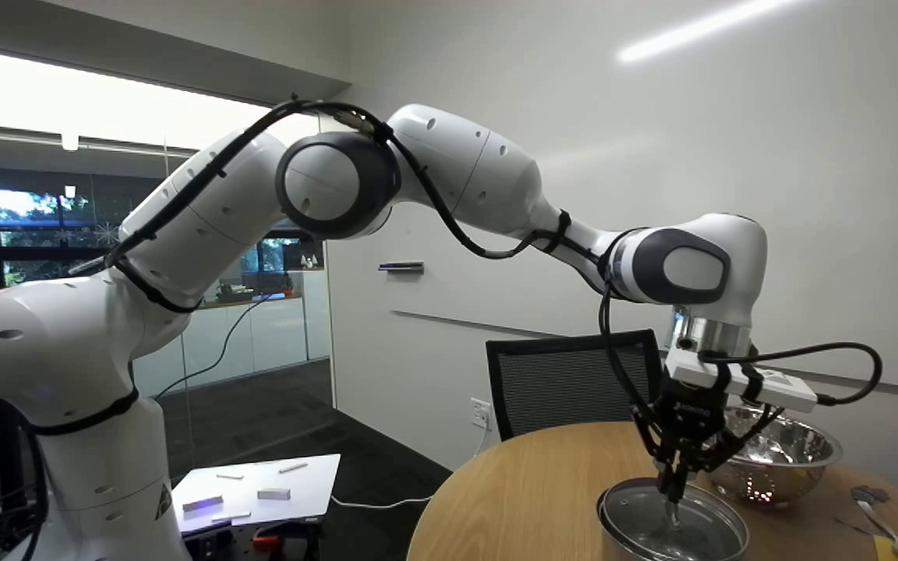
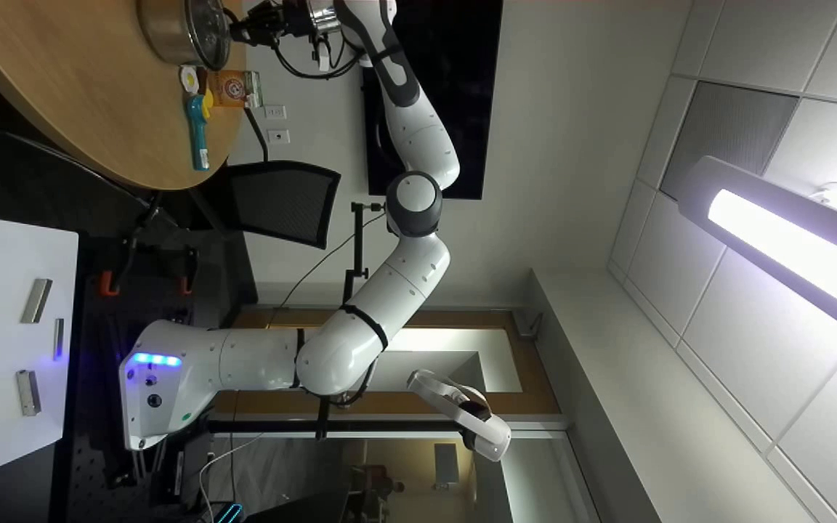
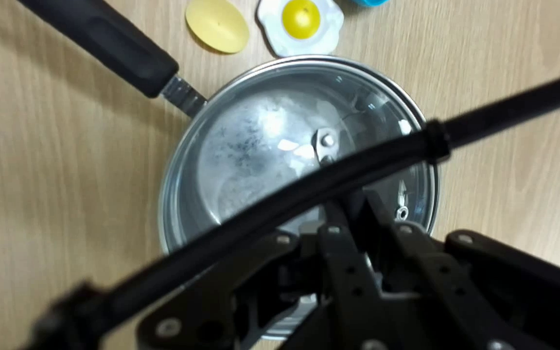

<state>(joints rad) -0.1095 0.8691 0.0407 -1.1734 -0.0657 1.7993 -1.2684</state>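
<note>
while the lid [image 3: 260,141] covers the pot [image 2: 164,33], straight below the gripper [image 1: 672,492], the fingers [image 1: 679,488] stand nearly together and seem to pinch the lid's handle [image 1: 673,516], near the middle of the pot's top.

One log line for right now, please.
hand: closed on lid | lid: over pot, seating unclear | pot surroundings: fried egg, box, bowl
</note>
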